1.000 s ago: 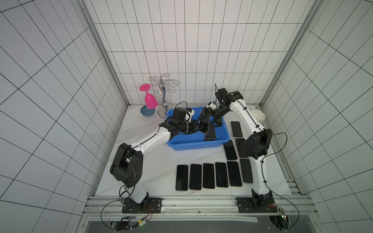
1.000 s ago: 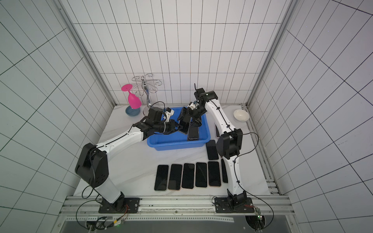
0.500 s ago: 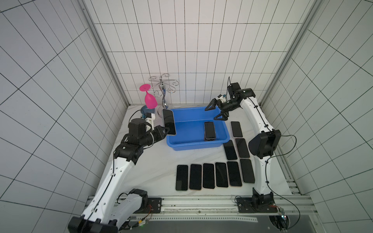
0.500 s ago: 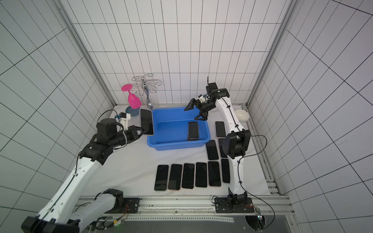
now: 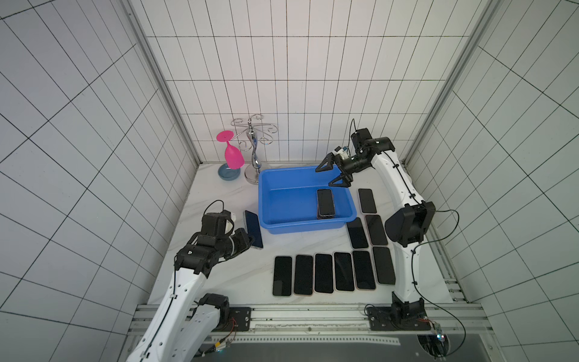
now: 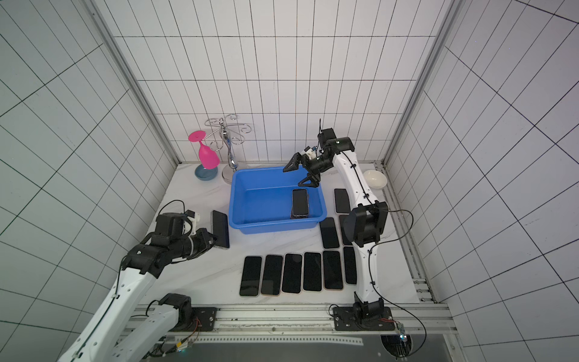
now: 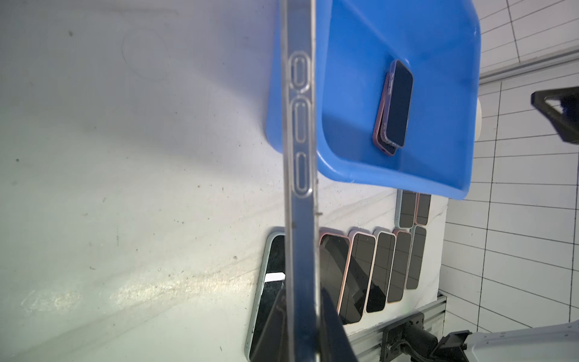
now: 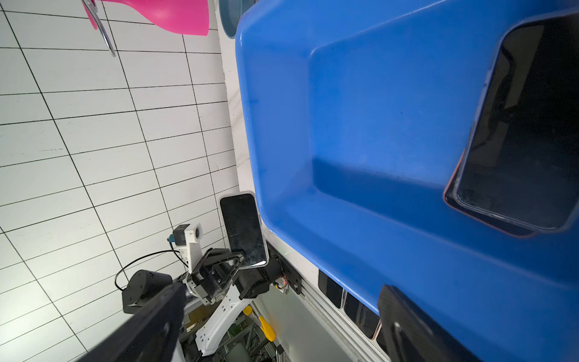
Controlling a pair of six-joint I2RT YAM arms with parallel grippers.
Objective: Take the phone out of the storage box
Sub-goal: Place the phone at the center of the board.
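White tiled walls [image 5: 282,78] close 3 sides of a white tabletop [image 5: 232,282]. The storage box [image 5: 300,225], a bright blue tub, sits close to the far edge, about halfway between the left edge and the right edge. Inside it, against its right wall, lies a stack of phones [image 5: 325,202] with a dark screen on top. The left wrist view shows at least 2 there, the lower one in a pink case.

The left fingers [image 5: 247,242] pinch the near end of 1 phone [image 5: 253,227] in a clear case. This phone is outside the box, just beside its left wall, and it is tilted up on its long side with the screen toward the box. Whether it touches the tabletop I cannot tell.

The right fingers [image 5: 327,161] are spread wide and grip nothing. They hang over the far right corner of the box.

A row of 6 phones [image 5: 323,272] lies flat along the near edge, and 3 other phones [image 5: 376,230] lie between the box and the right edge. In the far left corner a pink glass [image 5: 233,156] hangs upside down on a wire rack [image 5: 252,150], its mouth just over a grey-blue dish [image 5: 228,174]. A white bowl [image 6: 374,179] sits in the far right corner.
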